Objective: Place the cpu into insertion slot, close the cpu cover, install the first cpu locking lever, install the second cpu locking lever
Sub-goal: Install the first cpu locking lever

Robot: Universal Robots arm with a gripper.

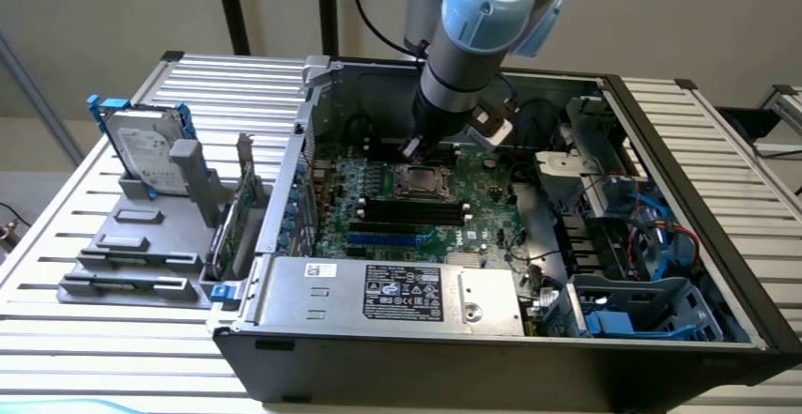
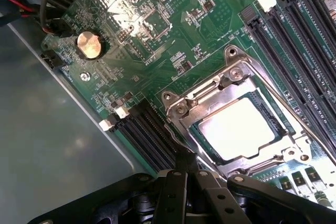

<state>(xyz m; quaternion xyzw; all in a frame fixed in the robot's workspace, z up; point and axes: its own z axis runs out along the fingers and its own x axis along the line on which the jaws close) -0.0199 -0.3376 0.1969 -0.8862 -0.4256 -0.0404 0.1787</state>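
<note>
The cpu (image 2: 239,127) lies flat in the insertion slot (image 2: 261,103), its pale metal face glaring. The silvery cpu cover (image 2: 210,94) is down around it, framing the chip through its window. My gripper (image 2: 185,157) is shut, its black fingers pressed together with the tips at the socket's edge, by a thin metal locking lever (image 2: 176,132) running along that side. I cannot tell whether the tips touch the lever. In the exterior view the gripper (image 1: 419,154) hangs inside the open computer case, just behind the socket (image 1: 420,181) on the green motherboard.
Long black memory slots (image 2: 149,135) flank the socket on both sides. A coin battery (image 2: 89,44) sits on the board. A labelled silver box (image 1: 389,292) fills the case front, cables (image 1: 626,207) crowd the exterior view's right, and a hard drive (image 1: 145,146) stands outside at the left.
</note>
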